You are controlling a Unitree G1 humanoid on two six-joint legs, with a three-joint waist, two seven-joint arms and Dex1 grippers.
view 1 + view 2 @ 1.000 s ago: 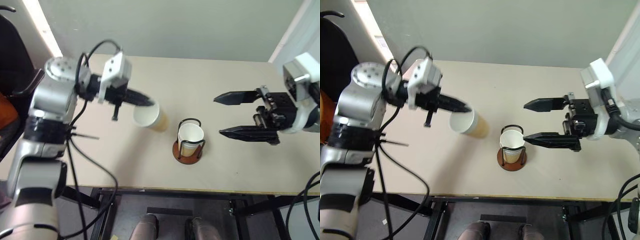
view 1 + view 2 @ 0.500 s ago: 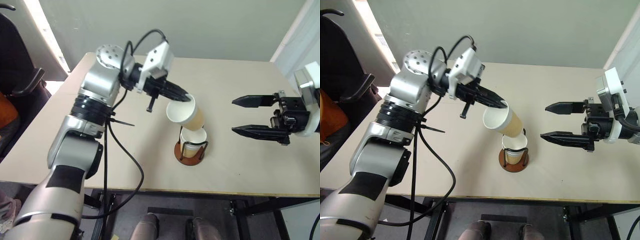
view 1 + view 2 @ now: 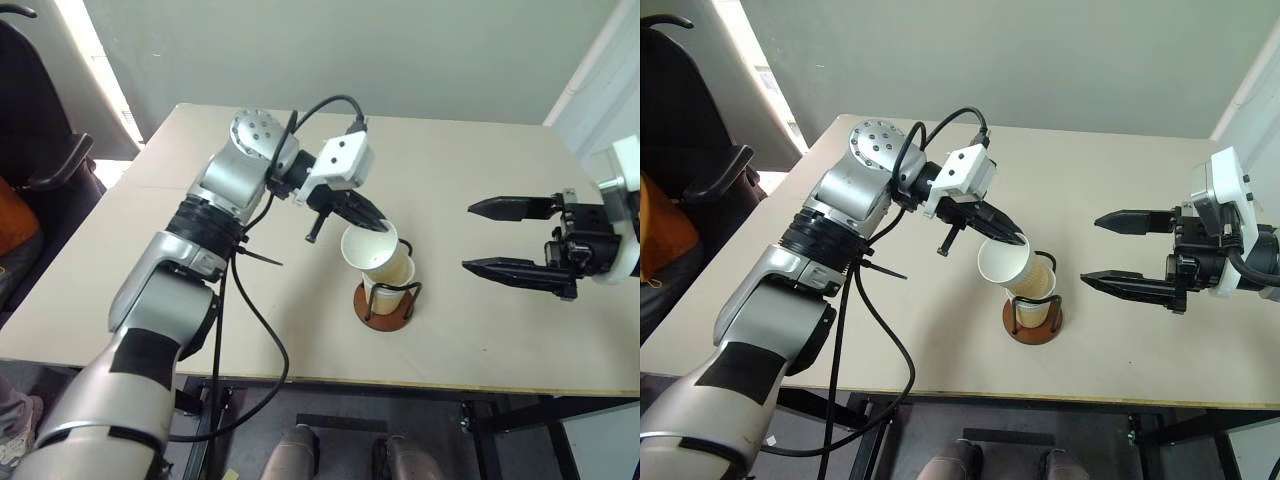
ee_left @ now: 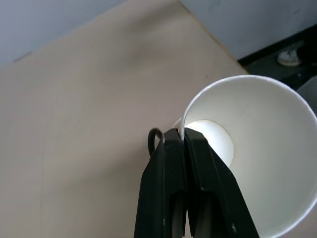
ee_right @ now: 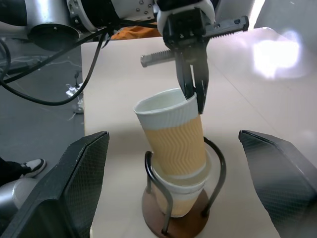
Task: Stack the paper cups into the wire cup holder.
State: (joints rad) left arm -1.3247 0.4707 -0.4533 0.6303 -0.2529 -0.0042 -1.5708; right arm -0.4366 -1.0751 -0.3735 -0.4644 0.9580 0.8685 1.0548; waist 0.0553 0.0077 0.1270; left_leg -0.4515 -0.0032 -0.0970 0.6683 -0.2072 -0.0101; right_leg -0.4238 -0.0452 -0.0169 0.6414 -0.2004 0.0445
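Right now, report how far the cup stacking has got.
Done: one paper cup already sits inside the wire cup holder. In hand: the left claw pinches the rim of a second cup, tilted, its bottom entering the seated cup. The right claw waits open beside the holder, holding nothing. Left: straighten, seat and release this cup. I see no further cup on the table.
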